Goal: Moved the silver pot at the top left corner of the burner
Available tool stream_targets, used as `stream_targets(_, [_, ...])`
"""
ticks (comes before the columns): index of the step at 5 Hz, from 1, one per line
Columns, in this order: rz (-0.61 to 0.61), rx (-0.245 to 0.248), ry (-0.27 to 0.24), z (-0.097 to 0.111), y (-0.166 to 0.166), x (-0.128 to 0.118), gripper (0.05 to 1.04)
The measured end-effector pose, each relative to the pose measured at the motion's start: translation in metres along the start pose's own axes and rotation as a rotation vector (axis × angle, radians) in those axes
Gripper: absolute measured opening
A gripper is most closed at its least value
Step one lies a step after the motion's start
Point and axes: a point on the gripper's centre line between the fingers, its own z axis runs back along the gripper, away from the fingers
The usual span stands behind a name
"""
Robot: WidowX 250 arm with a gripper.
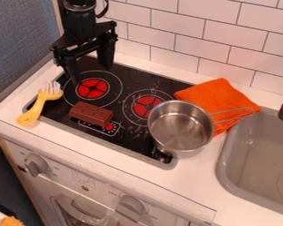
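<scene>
My gripper [92, 75] hangs over the upper left part of the black cooktop [129, 140], above the left burner, with its two fingers spread apart and nothing between them. The silver pot [180, 126] stands upright at the cooktop's right edge, partly over the counter and to the lower right of the right red burner [145, 107]. Its wire handle points right, over the orange cloth. Bare beneath the gripper lies the left red burner [92, 88].
A brown chocolate bar [91, 114] lies on the cooktop's front part. A yellow-handled brush [41, 103] rests across the left edge. The orange cloth [219, 98] lies behind the pot, and a grey sink [256, 154] is at the right. White tiles [188, 27] rise behind.
</scene>
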Motion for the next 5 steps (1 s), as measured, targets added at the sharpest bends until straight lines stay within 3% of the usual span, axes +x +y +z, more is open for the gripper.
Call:
stream_targets(1, [-0.004, 0.022, 0.019, -0.008, 0.002, -0.003, 1.001])
stream_targets(3, [-0.141, 0.045, 0.049, -0.021, -0.002, -0.050, 1.001])
stream_targets(4, [-0.230, -0.038, 0.050, -0.007, 0.001, -0.071, 1.001])
stream_targets(5, [-0.340, -0.063, 0.041, -0.005, 0.004, -0.095, 1.001])
